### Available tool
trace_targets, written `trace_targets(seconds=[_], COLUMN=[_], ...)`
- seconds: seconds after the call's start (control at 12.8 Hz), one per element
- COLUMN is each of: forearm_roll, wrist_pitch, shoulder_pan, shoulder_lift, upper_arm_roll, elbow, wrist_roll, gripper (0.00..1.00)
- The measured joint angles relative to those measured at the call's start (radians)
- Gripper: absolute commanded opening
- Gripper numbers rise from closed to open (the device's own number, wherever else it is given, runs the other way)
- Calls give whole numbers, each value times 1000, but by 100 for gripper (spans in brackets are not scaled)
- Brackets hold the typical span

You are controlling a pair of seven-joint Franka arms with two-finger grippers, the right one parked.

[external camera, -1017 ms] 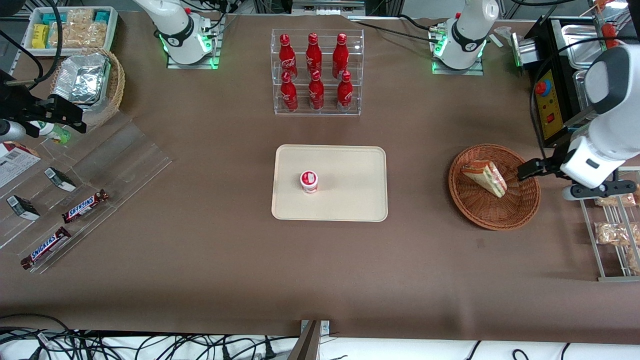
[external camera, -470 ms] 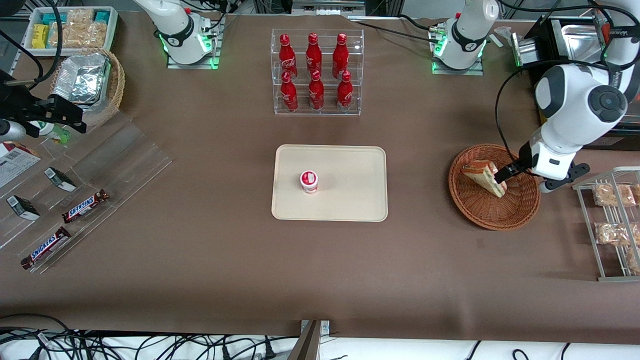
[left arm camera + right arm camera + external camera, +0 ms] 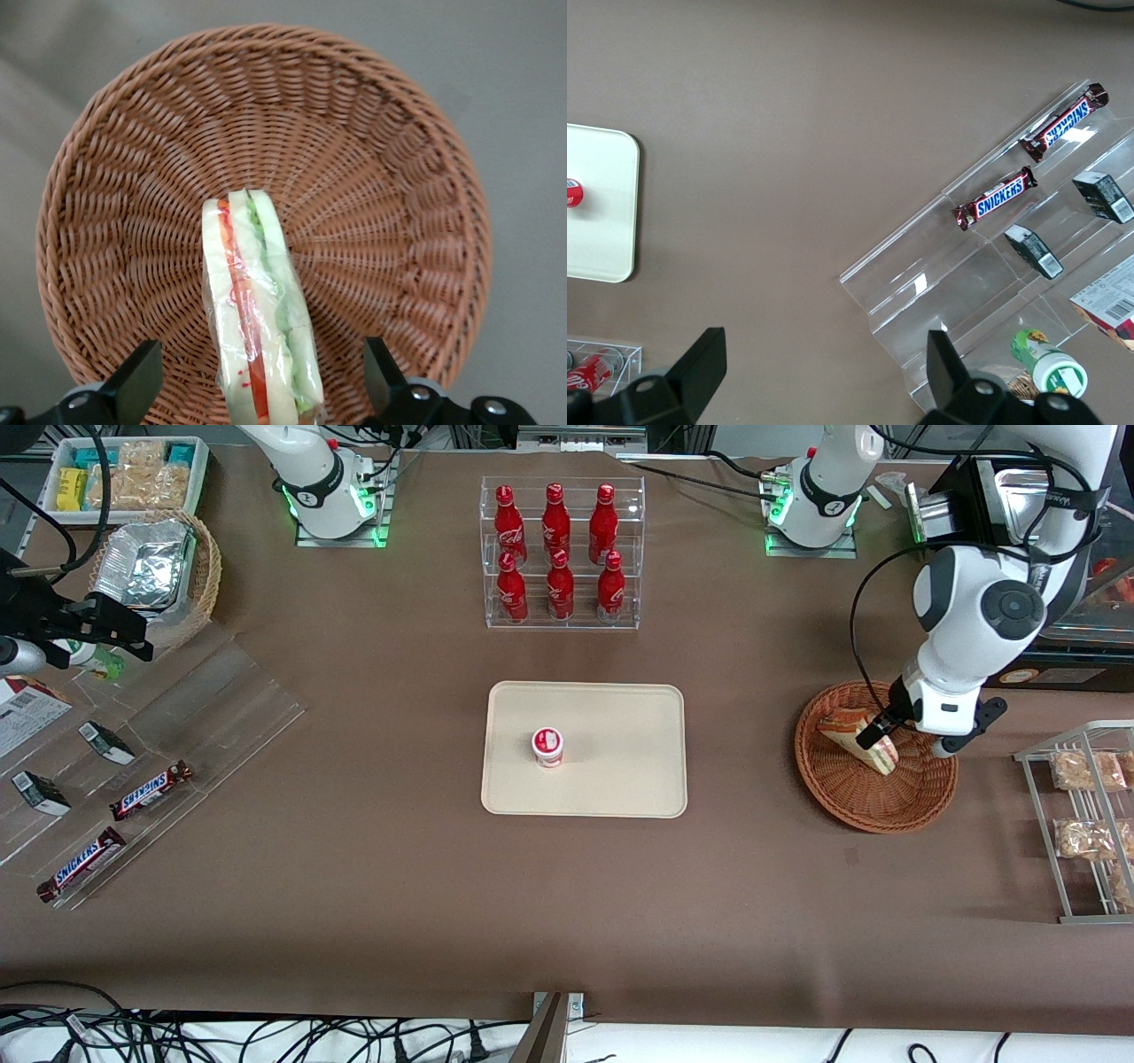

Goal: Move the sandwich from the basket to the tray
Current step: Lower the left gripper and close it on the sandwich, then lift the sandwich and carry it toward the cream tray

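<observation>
1. End effector (image 3: 257,390) of the left arm hangs just above the sandwich (image 3: 257,319), its fingers (image 3: 133,385) spread wide, one on each side of the wedge, touching nothing that I can see.
2. That sandwich stands on edge in the reddish-brown basket (image 3: 381,150), wrapped in clear film, with its red and green filling layers facing up toward the wrist camera.
3. From the front, the basket (image 3: 921,802) sits on the brown worktop (image 3: 372,903) toward the working arm's end, well apart from the tray (image 3: 620,726).
4. A small red-and-white cup (image 3: 547,747) already stands on the tray; the bare area beside it looks large enough for the wedge.
5. By my judgement the task is at its start: nothing is gripped, so closing on the sandwich, lifting it, carrying it and setting it down all remain.
6. Fingertips show in the lower part of the wrist view, but in the front view the arm's wrist covers part of the sandwich, so how low the end effector sits is hard to make out.
</observation>
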Motion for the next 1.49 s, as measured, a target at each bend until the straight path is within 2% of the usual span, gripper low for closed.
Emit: trace_targets(seconds=[0.23,0.47,0.55,0.63,0.7,0.78,1.33,1.49], forearm_roll=[139,159,159,159,159,159,163,163], wrist_pitch=[22,43,45,45,45,45,40,-17], shoulder_pan=[-26,-28,-27,-27,-27,-27,-20,-19], shoulder_lift=[50,80,83,83,84,85,78,52], upper_arm_roll=[-7,-8,-8,-8,-8,-8,-7,-8], elbow=[-5,-5,-5,-5,-5,-5,4,34], wrist_roll=[-189,-219,-220,-220,-220,-220,-168,-115], gripper=[100,100,83,47,21,2,0,0])
